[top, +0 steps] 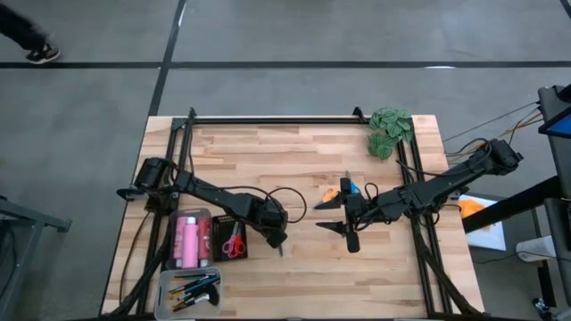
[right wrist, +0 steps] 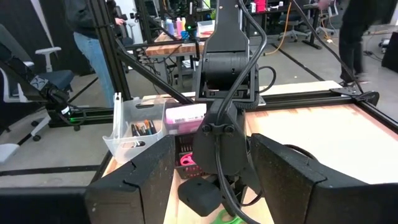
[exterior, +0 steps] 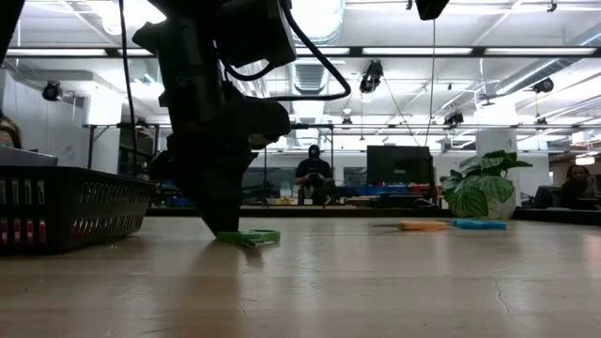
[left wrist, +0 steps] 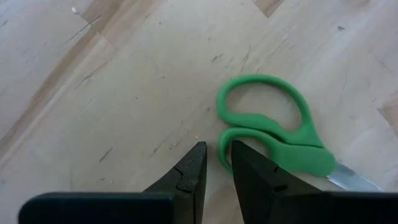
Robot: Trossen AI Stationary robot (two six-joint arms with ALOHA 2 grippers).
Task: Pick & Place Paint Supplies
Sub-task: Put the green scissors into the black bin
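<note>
Two dark fingertips (left wrist: 196, 163) of the left gripper (left wrist: 214, 165) fill the foreground of its wrist view, a narrow gap between them, clamped on nothing, with the lower loop of a pair of green scissors (left wrist: 273, 134) lying just ahead of the gap on the bare wooden table (left wrist: 124, 81). The scissors lie flat and closed, handles toward the gripper and the steel blade running off beyond the right-hand finger. They look light and rigid: smooth plastic loops that could skid on the wood, and a thin profile that leaves little to catch from above. The thick neck where the two loops meet the blade seems the surest place to pinch; a single loop would likely pivot in the grip.

From table height the same gripper (exterior: 221, 221) stands tip-down at the scissors (exterior: 249, 237). Beside the left arm sits a black basket (top: 234, 239) already holding red scissors (top: 234, 242), next to pink bottles (top: 188, 241) and a clear tray of brushes (top: 194, 288). Across from it the right gripper (top: 350, 239) hovers with its fingers well apart and empty, orange scissors (top: 331, 193) and blue scissors (top: 346, 186) just behind it.
</note>
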